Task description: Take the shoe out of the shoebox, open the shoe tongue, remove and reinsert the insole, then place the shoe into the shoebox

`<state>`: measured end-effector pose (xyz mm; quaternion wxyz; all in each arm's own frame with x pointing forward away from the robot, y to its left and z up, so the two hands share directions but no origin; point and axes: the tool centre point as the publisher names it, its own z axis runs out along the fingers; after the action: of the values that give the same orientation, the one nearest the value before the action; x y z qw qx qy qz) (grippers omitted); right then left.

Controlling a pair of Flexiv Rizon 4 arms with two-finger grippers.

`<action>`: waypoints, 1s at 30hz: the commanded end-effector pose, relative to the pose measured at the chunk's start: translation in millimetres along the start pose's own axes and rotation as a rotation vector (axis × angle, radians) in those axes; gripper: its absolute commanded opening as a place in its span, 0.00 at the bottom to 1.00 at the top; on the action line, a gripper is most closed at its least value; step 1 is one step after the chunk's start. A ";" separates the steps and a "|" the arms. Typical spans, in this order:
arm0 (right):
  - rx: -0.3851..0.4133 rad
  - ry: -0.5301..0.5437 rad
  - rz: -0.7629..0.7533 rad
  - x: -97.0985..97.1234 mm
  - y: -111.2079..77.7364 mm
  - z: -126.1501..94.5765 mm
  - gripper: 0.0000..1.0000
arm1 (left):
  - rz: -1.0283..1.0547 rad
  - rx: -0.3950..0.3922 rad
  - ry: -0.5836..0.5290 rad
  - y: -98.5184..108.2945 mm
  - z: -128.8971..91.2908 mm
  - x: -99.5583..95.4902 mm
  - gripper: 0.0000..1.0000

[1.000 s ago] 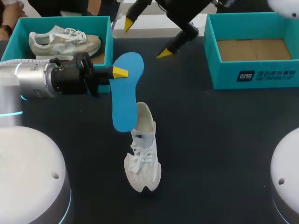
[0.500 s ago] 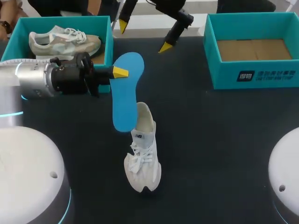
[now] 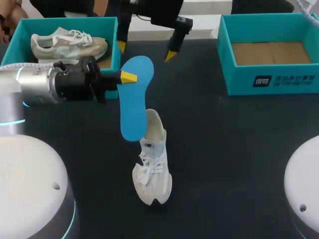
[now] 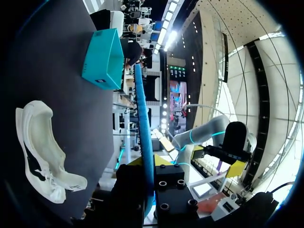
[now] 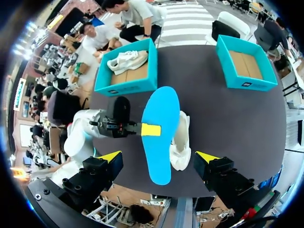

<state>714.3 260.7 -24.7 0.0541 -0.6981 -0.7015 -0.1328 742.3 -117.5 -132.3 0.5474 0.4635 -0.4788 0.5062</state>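
White mesh shoe [image 3: 152, 169] stands nearest on the dark table [image 3: 224, 149], toe pointing away from both grippers and its heel opening turned up toward them. Nothing holds it.

High above the shoe the blue insole [image 3: 133, 97] is held out roughly flat, long axis roughly in line with the shoe. Its near end overlaps the collar in the head view, though it neither touches nor has gone inside. The left gripper [image 3: 128, 77] has pinched the insole across its width near the far half, one yellow tip on the face that shows and the other hidden behind. The left wrist view shows the insole edge-on between the fingers.

Beyond the insole, the right gripper [image 3: 146, 50] hovers with its fingers spread wide and holds nothing. Its own view looks down on the insole, with the shoe beneath.

Farthest off are the boxes: the empty box [image 3: 269, 74] well out to the right gripper's side, and the other box [image 3: 12, 45] beside the left arm, holding a second shoe [image 3: 67, 42].

I judge that the insole is out and that feeding it back in is the step in hand. The risks:
- The shoe is loose, so a push at the heel could tip it or slide it off.
- The insole is soft and gripped at one narrow spot, so it may buckle or swing instead of sliding in.
- The tongue could fold across the opening.
- If the right gripper comes in to help, its fingers could strike the left gripper.
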 end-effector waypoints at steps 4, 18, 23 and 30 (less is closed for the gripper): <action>-0.022 -0.122 -0.077 26.6 4.6 22.6 1.00 | 0.000 0.000 -0.004 0.5 0.0 0.3 0.00; 0.014 -0.166 -0.125 36.9 -5.4 41.9 1.00 | 0.000 0.000 -0.004 0.5 0.0 0.3 0.00; 0.014 -0.166 -0.125 36.9 -5.4 41.9 1.00 | 0.000 0.000 -0.004 0.5 0.0 0.3 0.00; 0.014 -0.166 -0.125 36.9 -5.4 41.9 1.00 | 0.000 0.000 -0.004 0.5 0.0 0.3 0.00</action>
<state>712.7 308.4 -55.8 -0.0087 -0.6611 -0.7468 -0.0719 742.3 -117.6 -132.4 0.5474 0.4634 -0.4788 0.5063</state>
